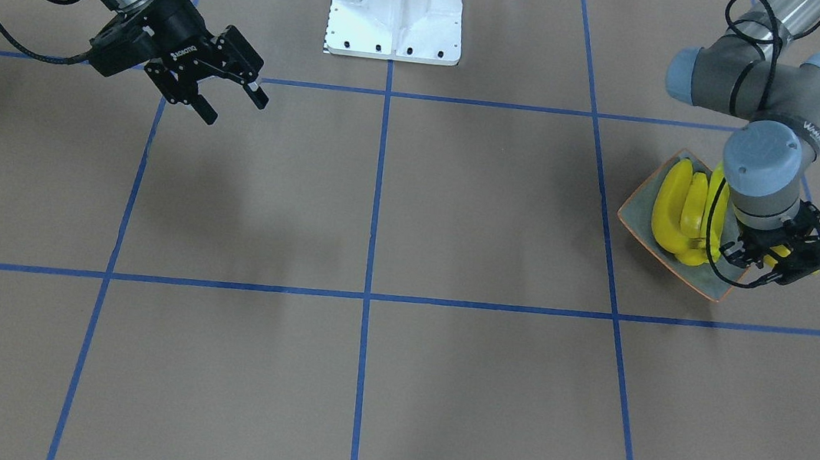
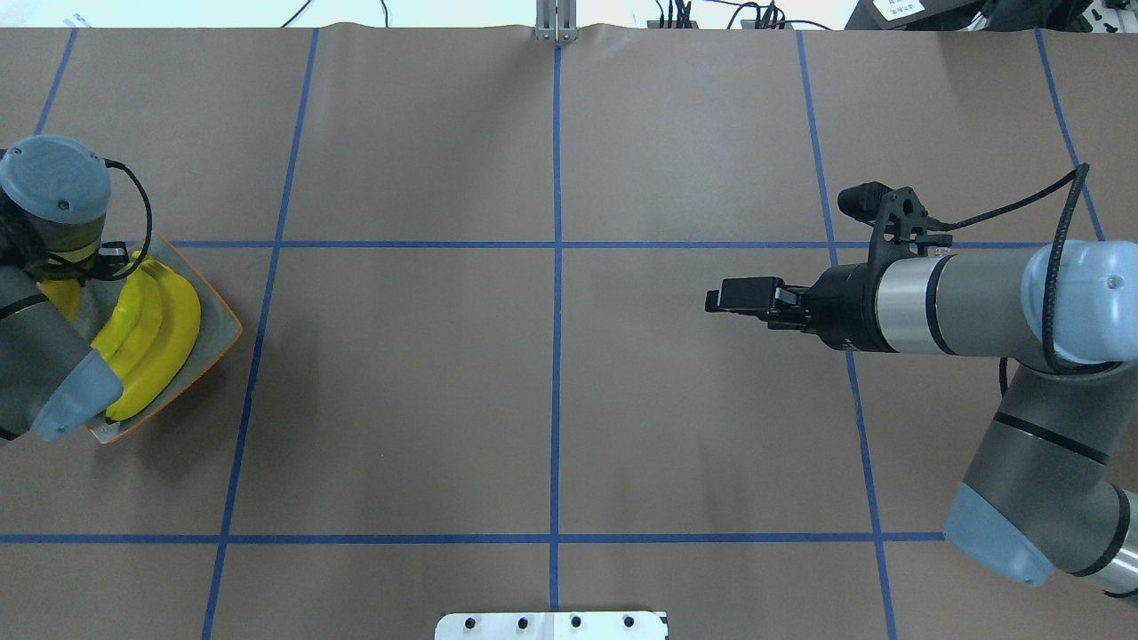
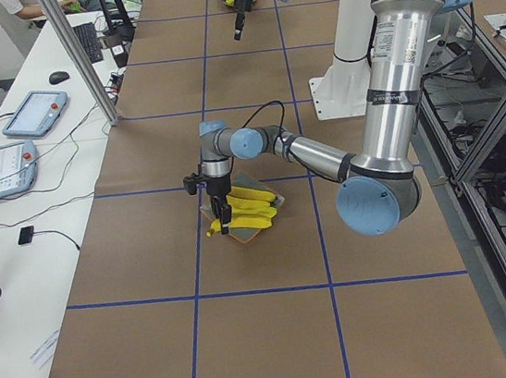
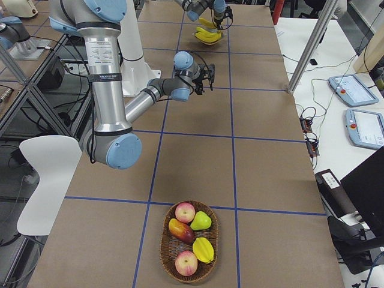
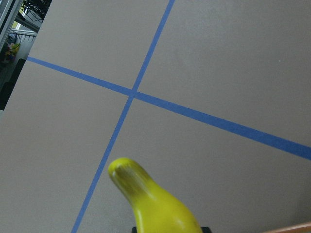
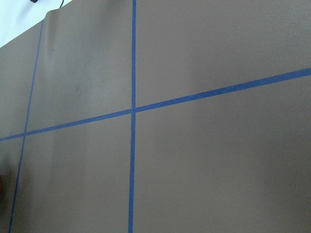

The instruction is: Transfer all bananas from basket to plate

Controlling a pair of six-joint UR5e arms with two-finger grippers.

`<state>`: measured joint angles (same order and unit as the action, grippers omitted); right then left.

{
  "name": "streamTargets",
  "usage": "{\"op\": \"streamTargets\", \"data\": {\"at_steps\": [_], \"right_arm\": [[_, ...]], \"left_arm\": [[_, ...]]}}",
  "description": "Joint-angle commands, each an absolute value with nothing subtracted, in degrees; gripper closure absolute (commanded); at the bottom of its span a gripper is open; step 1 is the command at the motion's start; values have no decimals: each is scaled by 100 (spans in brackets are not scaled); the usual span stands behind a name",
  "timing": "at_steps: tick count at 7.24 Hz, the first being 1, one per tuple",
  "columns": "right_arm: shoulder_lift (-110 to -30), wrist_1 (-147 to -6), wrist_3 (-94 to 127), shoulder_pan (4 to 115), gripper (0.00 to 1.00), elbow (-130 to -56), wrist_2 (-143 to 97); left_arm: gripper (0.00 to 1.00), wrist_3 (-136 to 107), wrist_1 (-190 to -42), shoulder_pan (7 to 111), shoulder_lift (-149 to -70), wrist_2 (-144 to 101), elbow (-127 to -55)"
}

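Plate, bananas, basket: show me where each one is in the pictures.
plate [image 1: 637,216], front-facing view, bare grey-green inside near its left corner.
bananas [image 1: 671,206], front-facing view, middle of the leftmost banana.
basket [image 4: 167,251], exterior right view, bare wicker on its left side.

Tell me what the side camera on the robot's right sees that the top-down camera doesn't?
Only the right side view shows the wicker basket, holding other fruit but no bananas, plus two tablets. Only the overhead view shows the plate with its thin orange rim clearly. Both show the bananas piled on the plate under the left arm, and the right gripper hanging over the table.
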<state>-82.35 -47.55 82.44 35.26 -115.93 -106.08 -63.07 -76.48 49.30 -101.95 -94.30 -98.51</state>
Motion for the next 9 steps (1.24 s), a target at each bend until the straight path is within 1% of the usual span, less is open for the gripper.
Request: {"op": "streamTargets", "data": {"at_steps": [1,3,4,5,6,7,8,9], "right_arm": [[-8235,-4755,8244,3516,0,-11601,-10608],[-8235,-4755,8244,3516,0,-11602,-10608],[-8235,-4755,8244,3507,0,-11602,-10608],[-8235,-4746,8244,3507,0,-11602,-10608],[-8261,-4755,8244,3524,0,-11654,-10608],[-8349,-4755,8244,3577,0,-11767,-10617],[-8611,-4755,8235,3760,0,-11873,-10704],[-8857,-4755,8209,4110,0,-11891,-10957]], "left_arm": [[0,-6066,-7594,4939,-10213,-9474,-10210],[0,-5722,-7323,5255,-10326,-10000,-10703],[0,-5722,-7008,5334,-10658,-10063,-10809],[0,-5722,-6726,5500,-10818,-10420,-11011],[0,-5722,-6637,5563,-10845,-10659,-11378],[0,-5722,-6644,5563,-10846,-10992,-11695],[0,-5452,-6688,5581,-10837,-11265,-11977],[0,-5049,-6706,5642,-10828,-11450,-12093]]}}
